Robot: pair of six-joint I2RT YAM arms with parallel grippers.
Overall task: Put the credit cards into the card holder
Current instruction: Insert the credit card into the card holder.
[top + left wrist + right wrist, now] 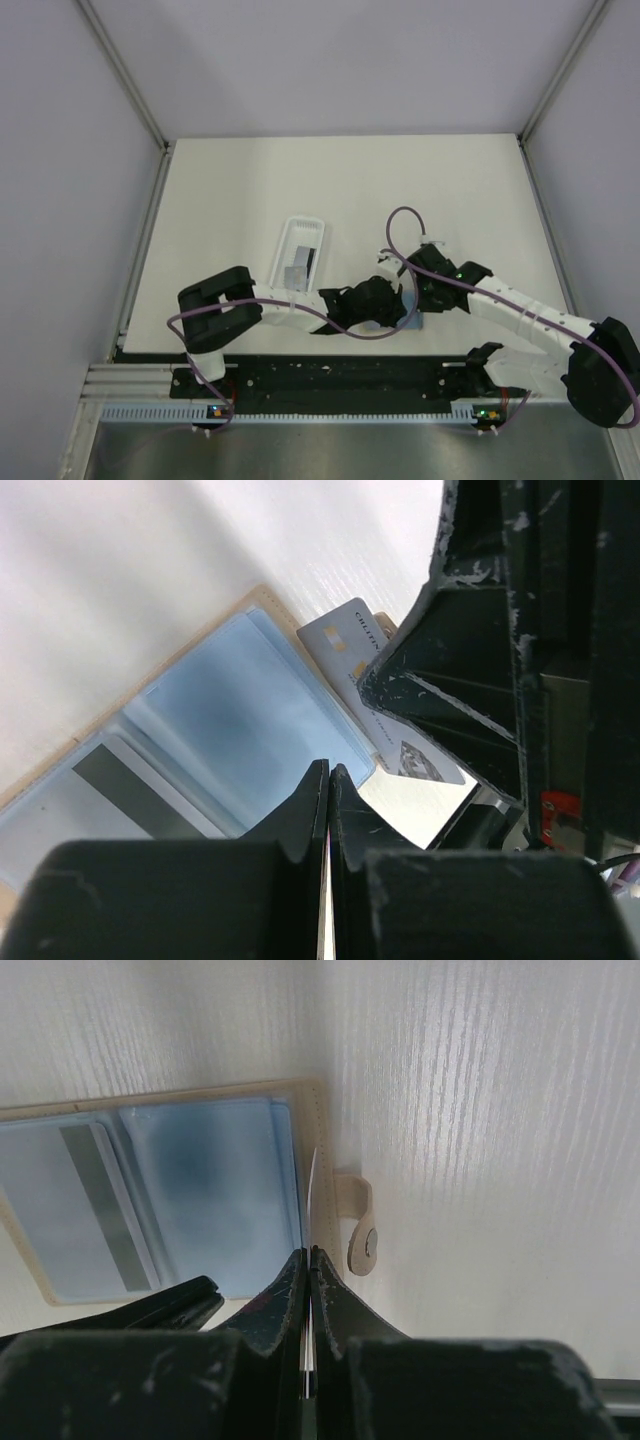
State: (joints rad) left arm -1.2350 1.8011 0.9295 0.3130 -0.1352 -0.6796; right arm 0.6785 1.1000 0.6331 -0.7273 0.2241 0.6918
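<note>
Right now your right gripper (308, 1252) pinches one credit card (311, 1185) edge-on, at the rim of the open card holder (215, 1185), just beside its closing tab (358, 1222). A card with a black stripe (95, 1210) sits in the pocket away from the tab. Your left gripper (328, 772) has its fingers pressed together over the holder's blue inside; you cannot tell whether they nip anything.

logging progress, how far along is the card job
One striped card already sits in the open card holder. The right gripper is shut on a second card, its edge at the next pocket; the left gripper is shut beside it. Left: push it in, then what look like more cards in the tray.
</note>
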